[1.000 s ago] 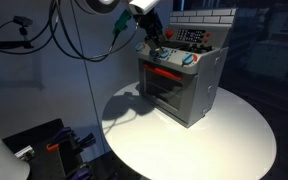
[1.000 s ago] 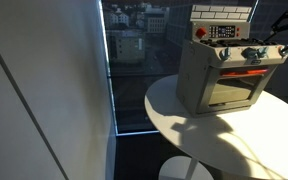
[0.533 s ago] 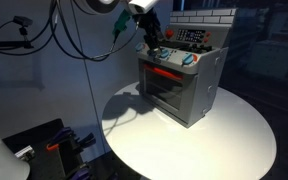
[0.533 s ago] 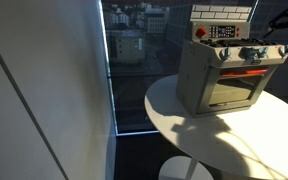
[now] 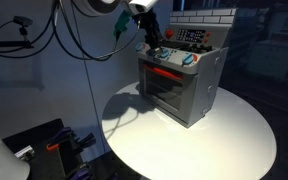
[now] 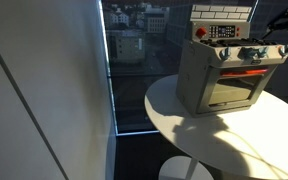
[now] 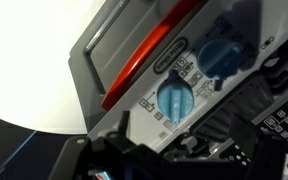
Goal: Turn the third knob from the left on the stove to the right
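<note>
- The stove [image 5: 180,88] stands on the round white table [image 5: 239,140], off the table's middle. Its door and knob row face outward, so the controls can be reached from the front.
- The gripper [image 5: 156,42] hovers at the stove's top front edge, right at the knob row and tipped down toward it. I judge that this pose suits closing on a knob head-on.
- The claw stands fully open. The wrist view shows only dark, blurred parts of it along the bottom and right, and nothing is plainly in its hold.
- That view shows 2 round teal knobs, a nearer knob [image 7: 176,98] and a farther knob [image 7: 224,55]. Each has a raised rib across its face, a shape made for pinching and twisting.
- Which of them is the 3rd from the left cannot be counted here.
- The body looks like smooth grey-silver plastic, with a glossy red bar [image 7: 144,58] across the door. A brick-patterned back panel [image 6: 222,13] rises behind the top.
- A toy this size is probably light, so an off-centre twist could shift the stove rather than the knob.
</note>
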Robot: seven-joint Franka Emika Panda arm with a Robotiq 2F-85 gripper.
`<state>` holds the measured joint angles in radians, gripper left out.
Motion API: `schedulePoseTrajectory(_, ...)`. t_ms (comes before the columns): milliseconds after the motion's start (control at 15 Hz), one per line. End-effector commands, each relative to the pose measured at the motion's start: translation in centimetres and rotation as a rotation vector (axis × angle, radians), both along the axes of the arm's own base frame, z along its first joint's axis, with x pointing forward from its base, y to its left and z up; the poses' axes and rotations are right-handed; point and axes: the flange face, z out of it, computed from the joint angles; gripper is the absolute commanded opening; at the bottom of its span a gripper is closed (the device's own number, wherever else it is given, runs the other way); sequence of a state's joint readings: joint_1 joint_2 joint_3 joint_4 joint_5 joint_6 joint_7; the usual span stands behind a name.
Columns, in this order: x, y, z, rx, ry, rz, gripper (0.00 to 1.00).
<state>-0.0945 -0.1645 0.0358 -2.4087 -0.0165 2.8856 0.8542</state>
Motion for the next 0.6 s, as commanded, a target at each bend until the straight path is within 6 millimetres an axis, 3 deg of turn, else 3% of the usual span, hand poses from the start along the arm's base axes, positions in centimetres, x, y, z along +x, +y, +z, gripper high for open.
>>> schedulePoseTrajectory(0, 0.68, -0.30, 0.17, -0.033, -0.013, 0.021, 1.00)
schedulePoseTrajectory(333, 1.10, -0.37, -0.09, -0.048, -0.023, 0.029, 1.00)
schedulePoseTrajectory(533, 1.24, -0.43, -0.34, -0.047, -0.025, 0.027, 0.64)
